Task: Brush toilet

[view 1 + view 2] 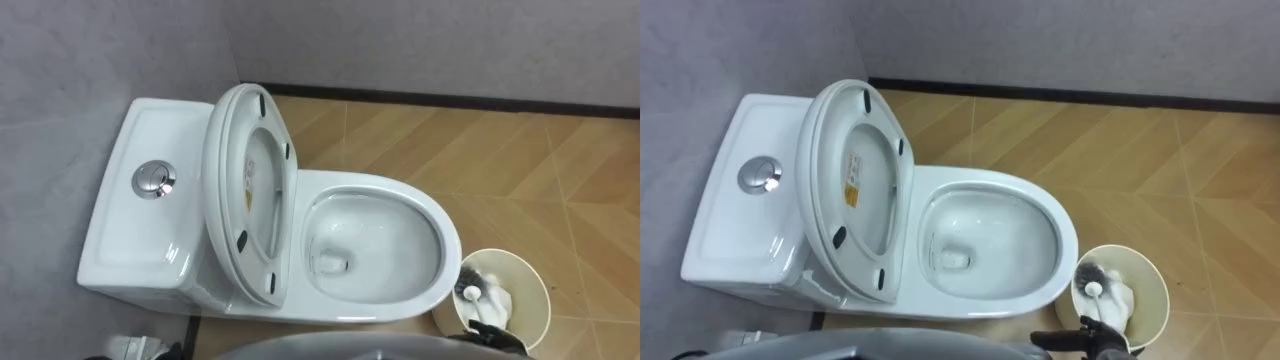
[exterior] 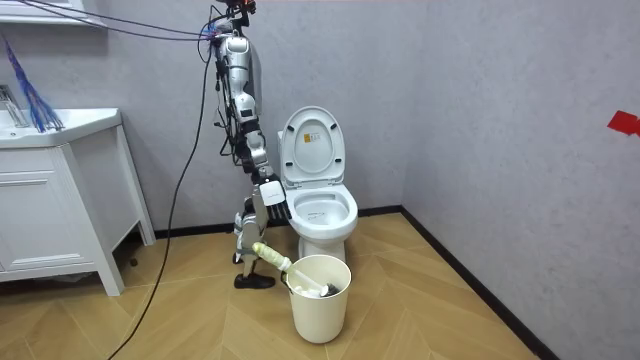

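Brush (image 1: 1092, 275): head down inside bucket (image 1: 1150, 275), bristles low against the wall, handle slanting up and out over the rim toward the robot. Not in the toilet.

Right hand (image 1: 1085, 342) hangs above the handle, away from its upper end, at the bottom edge of the eye view. In the room view the handle ends free below that hand, and the fingers point down, not round it, though finer detail is too small to read. Left hand (image 2: 276, 205) can't be made out in the room view; can't tell its fingers.

Bucket stands on the floor (image 1: 1200, 170) just beside the front of the toilet (image 1: 1065, 240), on the robot's right. Seat (image 1: 855, 190) is tipped up against the tank (image 1: 730, 230), so the bowl is open. Flush button (image 1: 760, 174) is on the tank top. Robot stands side-on to the toilet, tank to its left, bowl ahead.

Step, judged: fetch stage, with the brush not yet gripped, parked in the bucket and no scrubbing begun. Task looks early.

Next move calls for reaching to the handle and grasping it, then lifting the head clear of the bucket rim, carrying it left over the bowl's edge and lowering the bristles inside. If gripped at the far end of a long handle, the head may swing; a firm hold and enough height would keep it from clipping either rim.
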Robot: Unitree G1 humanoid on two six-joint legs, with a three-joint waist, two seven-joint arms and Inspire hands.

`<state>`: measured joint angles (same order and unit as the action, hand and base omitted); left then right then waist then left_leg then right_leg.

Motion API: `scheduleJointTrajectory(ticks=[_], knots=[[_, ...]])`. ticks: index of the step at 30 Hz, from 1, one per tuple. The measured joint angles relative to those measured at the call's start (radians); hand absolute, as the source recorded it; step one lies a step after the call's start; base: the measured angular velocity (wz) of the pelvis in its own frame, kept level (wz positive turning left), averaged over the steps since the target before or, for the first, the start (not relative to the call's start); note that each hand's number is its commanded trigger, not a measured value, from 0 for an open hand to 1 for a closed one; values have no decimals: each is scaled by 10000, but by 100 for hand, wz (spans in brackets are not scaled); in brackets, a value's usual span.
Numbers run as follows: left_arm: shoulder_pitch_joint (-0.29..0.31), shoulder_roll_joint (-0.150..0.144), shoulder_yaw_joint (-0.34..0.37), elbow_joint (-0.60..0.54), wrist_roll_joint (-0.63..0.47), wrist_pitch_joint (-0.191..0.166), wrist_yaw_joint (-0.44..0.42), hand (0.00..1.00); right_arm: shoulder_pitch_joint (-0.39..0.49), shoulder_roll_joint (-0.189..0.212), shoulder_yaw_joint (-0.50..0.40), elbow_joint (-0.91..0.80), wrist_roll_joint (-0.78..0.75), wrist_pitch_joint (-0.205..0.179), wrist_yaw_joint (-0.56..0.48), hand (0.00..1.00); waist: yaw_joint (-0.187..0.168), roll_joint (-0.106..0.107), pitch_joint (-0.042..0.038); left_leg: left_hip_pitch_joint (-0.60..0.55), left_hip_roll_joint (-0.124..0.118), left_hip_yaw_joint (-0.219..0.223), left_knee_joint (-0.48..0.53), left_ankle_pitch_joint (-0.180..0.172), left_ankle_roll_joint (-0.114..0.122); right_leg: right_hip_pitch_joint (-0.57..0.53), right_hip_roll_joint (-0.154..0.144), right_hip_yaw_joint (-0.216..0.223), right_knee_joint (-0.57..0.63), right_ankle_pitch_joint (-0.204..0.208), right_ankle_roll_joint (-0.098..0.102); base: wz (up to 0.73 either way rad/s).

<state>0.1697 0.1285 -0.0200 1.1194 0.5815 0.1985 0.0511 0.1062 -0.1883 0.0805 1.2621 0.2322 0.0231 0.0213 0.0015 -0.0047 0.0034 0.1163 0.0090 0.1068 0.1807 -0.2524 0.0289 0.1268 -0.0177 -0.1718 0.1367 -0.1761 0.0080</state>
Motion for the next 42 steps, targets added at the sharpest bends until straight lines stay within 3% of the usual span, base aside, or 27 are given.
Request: scheduleJointTrajectory(ticks=[4,8,14,18,27,35,42], knots=[[21,-13,50,0,1,-30,49,0,194,-4,-75,221,-631,26,-222,0,-6,-11,7,91,-6,29,6,0,1,-6,33,302,22,0,-1,-2],[112,-14,169,-46,-26,-25,124,0,415,5,-65,365,-2101,541,-410,0,-5,11,-4,180,7,170,-118,1,4,-54,41,471,167,-25,-15,-11],[161,-17,266,-44,-439,-75,554,0,532,92,-305,232,-2686,988,-954,0,-80,0,-2,334,17,285,-126,2,6,-42,65,639,218,-25,-15,-8],[165,-17,356,-46,-673,-177,714,0,393,139,-640,113,-2766,985,-1475,0,-225,0,0,339,64,287,-118,2,6,-52,66,640,244,-25,-15,0],[230,-12,354,-71,-794,-300,978,0,354,174,-931,-703,-2777,695,-2694,0,-294,37,3,325,95,315,-124,2,3,-68,88,702,186,-45,-35,0],[455,209,567,-837,-805,-692,1064,0,305,181,-1418,-2217,-2826,-89,-3618,0,-200,33,-36,122,118,566,-137,3,-2,-408,160,881,355,-35,-45,-9],[509,218,559,-835,-984,-782,1307,0,269,167,-1447,-2694,-3162,-258,-4401,0,-237,-49,-43,90,129,560,-143,-1,-11,-421,164,873,347,-33,-49,0]])
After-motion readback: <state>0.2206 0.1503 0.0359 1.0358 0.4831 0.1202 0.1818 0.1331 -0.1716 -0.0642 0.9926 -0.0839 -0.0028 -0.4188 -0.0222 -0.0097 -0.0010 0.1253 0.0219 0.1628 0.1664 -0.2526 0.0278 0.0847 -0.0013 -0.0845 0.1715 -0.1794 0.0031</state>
